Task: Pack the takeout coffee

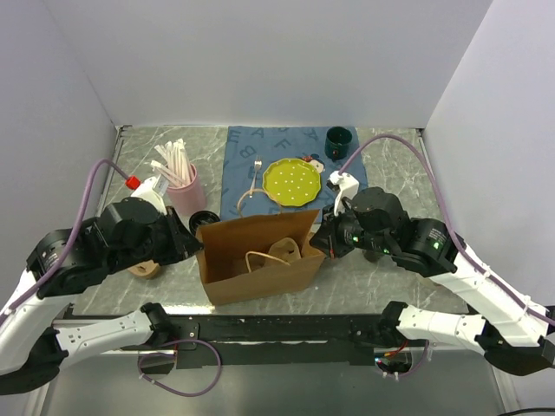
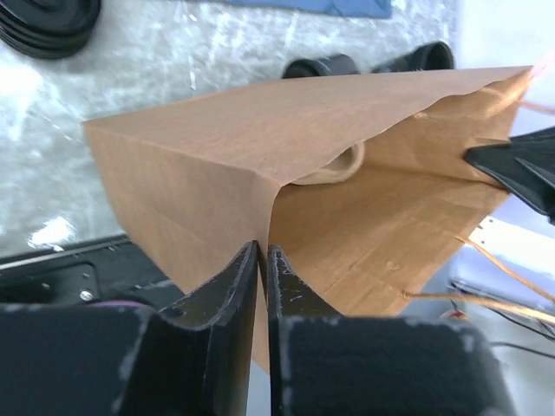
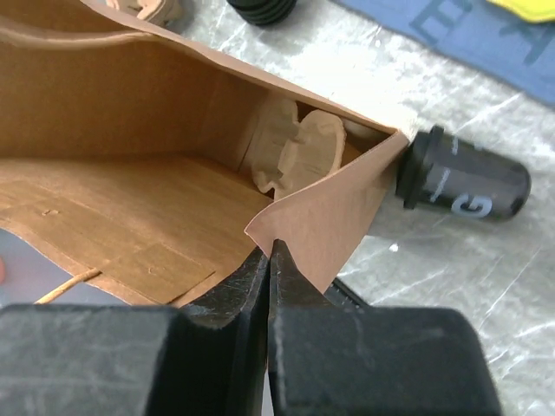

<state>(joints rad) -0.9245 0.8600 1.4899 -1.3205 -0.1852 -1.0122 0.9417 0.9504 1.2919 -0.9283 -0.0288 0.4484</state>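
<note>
**Mia:** What is the desk like?

**Tom:** The desk (image 1: 355,282) is grey with white streaks, like stone. Plain pale walls (image 1: 277,61) stand on three sides of it.

**Mia:** What is nearest?

**Tom:** One brown paper bag (image 1: 260,273), standing open. There are two claws, one at each end. The left claw (image 2: 264,249) is pinched on the bag's left edge. The right claw (image 3: 270,247) is clenched on the bag's right corner.

**Mia:** Where is the takeout coffee?

**Tom:** The takeout coffee (image 3: 464,184) is outside the bag. It lies on its side on the desk, by the bag's right end. Its lid is just beside the paper.

**Mia:** What is in the bag?

**Tom:** A round tan thing (image 3: 299,152), partly hidden by the bag's wall. I cannot tell what it is.

**Mia:** And farther back?

**Tom:** One pink cup (image 1: 186,195) of white straws, too bunched up to count. One cable with a red plug (image 1: 143,185) shows on the left arm. One blue cloth (image 1: 251,156) has letters on it. One yellow-green plate (image 1: 292,182) sits on the cloth. One dark green mug (image 1: 338,137) stands at the cloth's far right corner. The arms cover some of the desk on both sides.
</note>
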